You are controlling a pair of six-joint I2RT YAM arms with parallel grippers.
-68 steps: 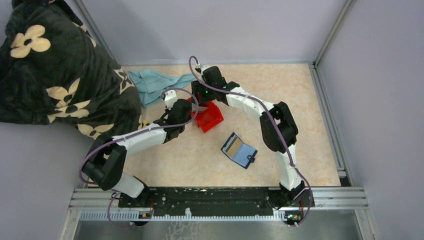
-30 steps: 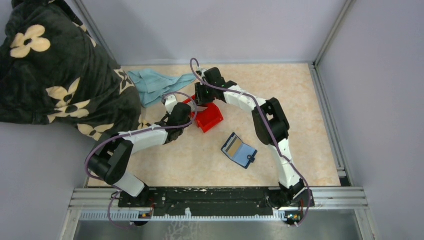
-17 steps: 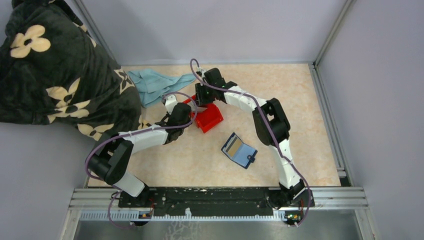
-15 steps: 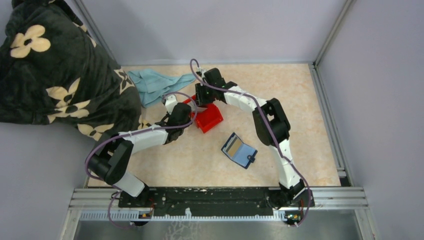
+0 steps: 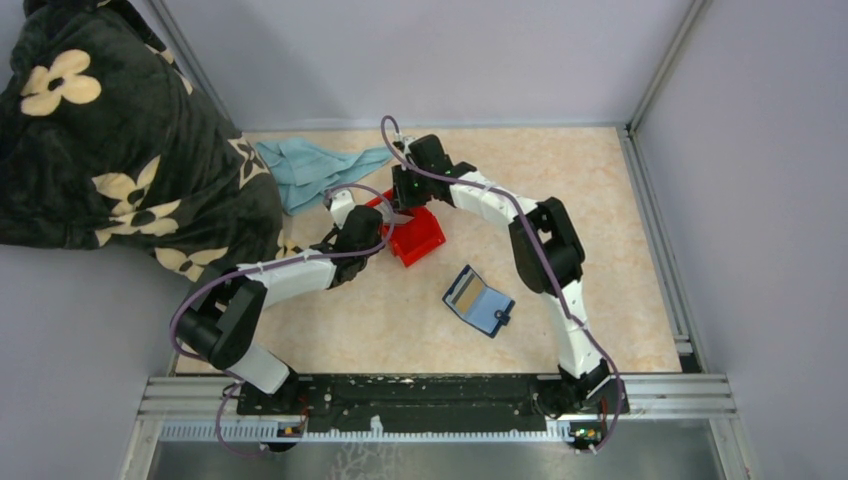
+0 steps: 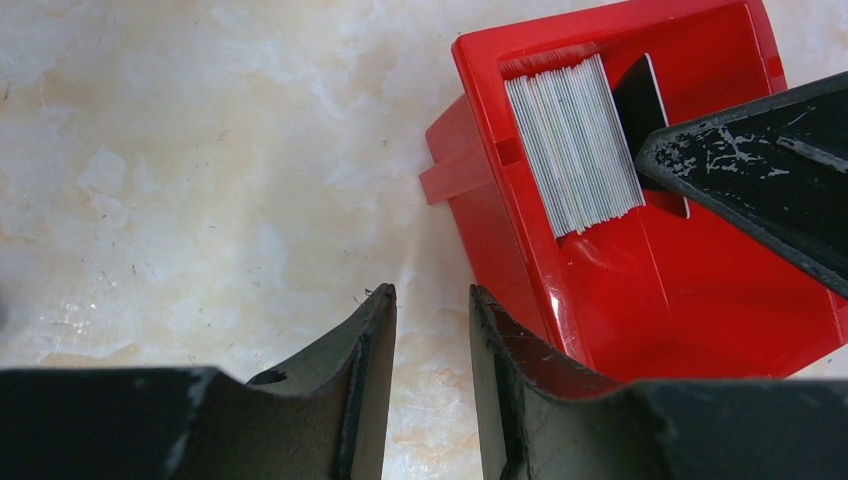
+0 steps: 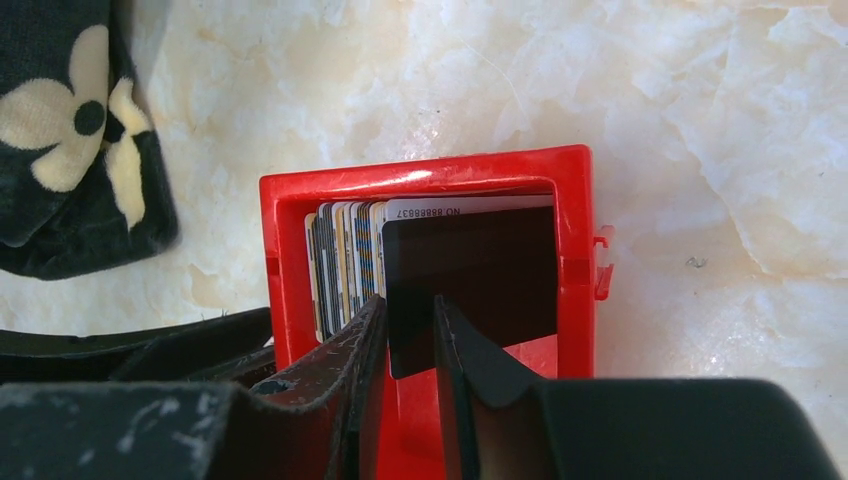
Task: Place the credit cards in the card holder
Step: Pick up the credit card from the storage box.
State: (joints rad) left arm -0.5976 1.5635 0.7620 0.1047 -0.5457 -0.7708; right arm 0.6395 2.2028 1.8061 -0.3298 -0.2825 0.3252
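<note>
A red bin (image 5: 428,240) holds a stack of upright credit cards (image 6: 575,140), which also shows in the right wrist view (image 7: 345,260). A dark card (image 7: 480,270) leans at the stack's open end. My right gripper (image 7: 408,305) reaches down into the bin, its jaws a narrow gap apart at the dark card's lower corner. My left gripper (image 6: 432,295) is slightly open and empty, low on the table, one finger against the bin's outer wall. The navy card holder (image 5: 478,300) lies open toward the front, a tan card (image 5: 461,292) on its left half.
A black flowered blanket (image 5: 110,130) covers the back left corner and also shows in the right wrist view (image 7: 70,140). A blue cloth (image 5: 300,165) lies behind the bin. Metal frame rails border the table at the right and front.
My right arm's elbow has shifted a little while its gripper stays in the bin. My left gripper has sunk lower beside the bin. The card holder has not moved.
</note>
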